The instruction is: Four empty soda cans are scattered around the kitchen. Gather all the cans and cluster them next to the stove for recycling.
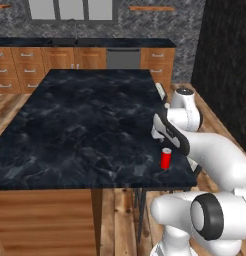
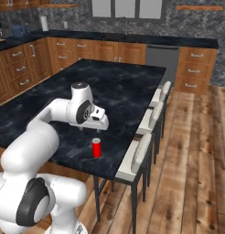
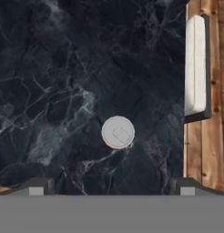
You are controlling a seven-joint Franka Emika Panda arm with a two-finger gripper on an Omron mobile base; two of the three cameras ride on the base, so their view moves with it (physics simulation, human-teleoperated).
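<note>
Item: red soda can, upright on the black marbled island counter, near its stool-side edge. From above in the hand view it shows a silvery top with a tab. Nothing touches it.

Item: gripper, above the can and pointing down at the counter, fingers spread wide, holding nothing (the can lies just ahead of the tips in the hand view).

Item: white-seated stools, ranged along the island's side over the wood plank floor.
</note>
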